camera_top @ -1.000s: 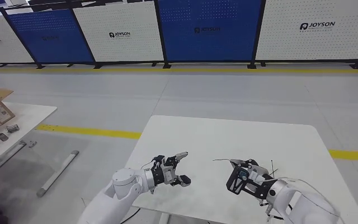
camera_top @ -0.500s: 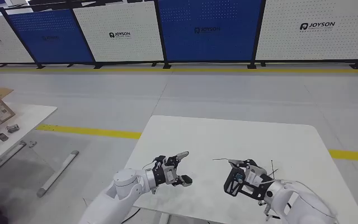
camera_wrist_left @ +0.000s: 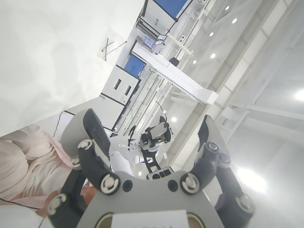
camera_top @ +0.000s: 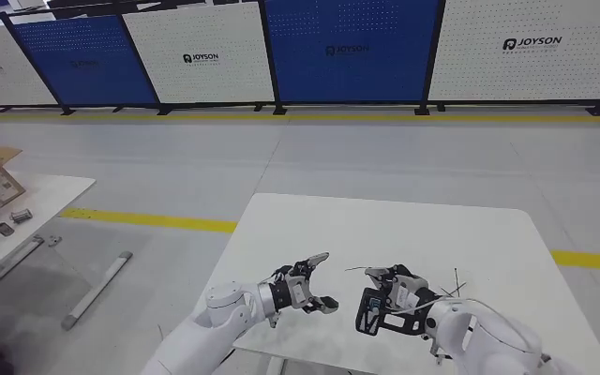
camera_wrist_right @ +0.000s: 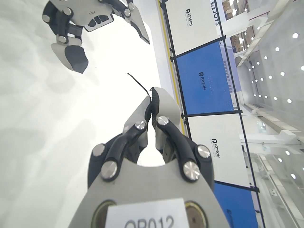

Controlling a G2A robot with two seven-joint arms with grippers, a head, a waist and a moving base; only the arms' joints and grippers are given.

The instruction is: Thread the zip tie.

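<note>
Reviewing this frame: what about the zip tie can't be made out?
- Zip tie beyond its short tail: right wrist view, hidden between the shut fingers of the right gripper.
- Top view: the tie is too thin to trace.
- Dark strips near that gripper, top view: too small to identify.

On my left wrist feed, the left claw [camera_wrist_left: 148, 119] stands spread wide, its dark ribbed pads [camera_wrist_left: 96, 129] facing inward. Framed between them, farther off, I see the right claw [camera_wrist_left: 163, 122] with a thin zip tie [camera_wrist_left: 159, 105] curving out of its tip. A few loose ties [camera_wrist_left: 108, 47] lie crossed on the white worktop [camera_wrist_left: 47, 48], near the right claw.
</note>
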